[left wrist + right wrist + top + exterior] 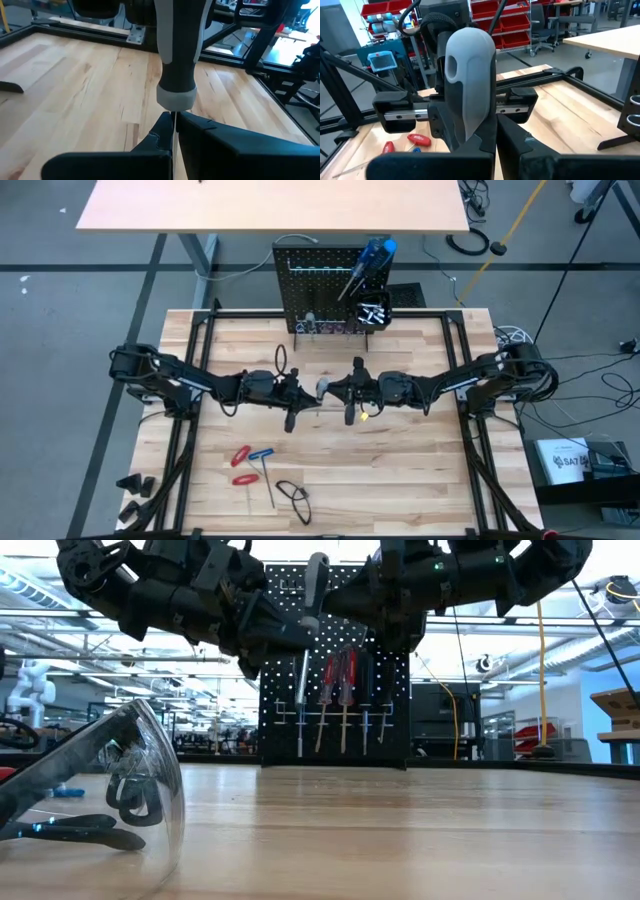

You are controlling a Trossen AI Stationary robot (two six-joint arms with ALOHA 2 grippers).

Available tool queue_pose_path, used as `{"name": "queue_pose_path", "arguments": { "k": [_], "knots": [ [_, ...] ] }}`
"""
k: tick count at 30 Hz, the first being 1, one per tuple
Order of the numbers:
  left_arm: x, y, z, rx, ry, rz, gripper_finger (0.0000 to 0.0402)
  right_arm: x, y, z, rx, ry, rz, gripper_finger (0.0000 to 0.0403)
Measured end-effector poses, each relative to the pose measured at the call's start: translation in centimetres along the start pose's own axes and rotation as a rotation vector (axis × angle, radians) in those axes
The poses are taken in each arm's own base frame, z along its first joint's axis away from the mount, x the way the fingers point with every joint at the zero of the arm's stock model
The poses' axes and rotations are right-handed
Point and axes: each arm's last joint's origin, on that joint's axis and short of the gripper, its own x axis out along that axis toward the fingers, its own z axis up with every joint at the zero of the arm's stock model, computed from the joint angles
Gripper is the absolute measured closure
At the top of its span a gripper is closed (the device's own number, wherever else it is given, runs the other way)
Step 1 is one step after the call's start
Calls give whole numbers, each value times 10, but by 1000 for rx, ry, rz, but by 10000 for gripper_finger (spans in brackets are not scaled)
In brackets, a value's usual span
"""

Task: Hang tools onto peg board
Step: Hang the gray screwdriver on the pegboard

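screwdriver: my grey-handled screwdriver (pixel 322 388) hangs mid-bench, long axis upright, handle up, shaft down
left gripper (pixel 174 131): clenched on its thin shaft
right gripper (pixel 489 131): shut empty beside the handle

You see a pale, smooth wooden plank surface (pixel 400 480) with a satin sheen, a matt black perforated metal peg board (pixel 335 660), a matt grey-and-black rubbery-handled screwdriver (pixel 469 85), and clear glossy plastic safety glasses (pixel 130 780).

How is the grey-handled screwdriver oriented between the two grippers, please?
Upright: the screwdriver has its handle up, the left gripper shut on its shaft.
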Motion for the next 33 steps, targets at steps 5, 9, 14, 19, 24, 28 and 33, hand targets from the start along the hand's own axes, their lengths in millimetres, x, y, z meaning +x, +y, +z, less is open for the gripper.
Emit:
{"name": "queue_pose_path", "arguments": {
  "k": [5,9,14,19,24,28,33],
  "knots": [
    [3,0,1,8,-7,-8,390,1,0,-1,0,0,0,403],
    [1,2,4,54,-13,1,390,-1,0,2,-21,1,-2,403],
    [-7,6,14,77,-42,22,390,-7,-2,7,-66,29,-87,403],
    [-16,14,24,78,-45,22,391,-13,-5,9,-93,71,-193,403],
    [-30,25,38,124,-88,59,391,-16,-8,6,-114,122,-240,403],
    [-43,36,51,171,-146,119,391,-16,-8,5,-118,131,-243,403],
    [-57,52,63,210,-194,222,391,-16,-9,3,-133,152,-247,403]
  ]
}}
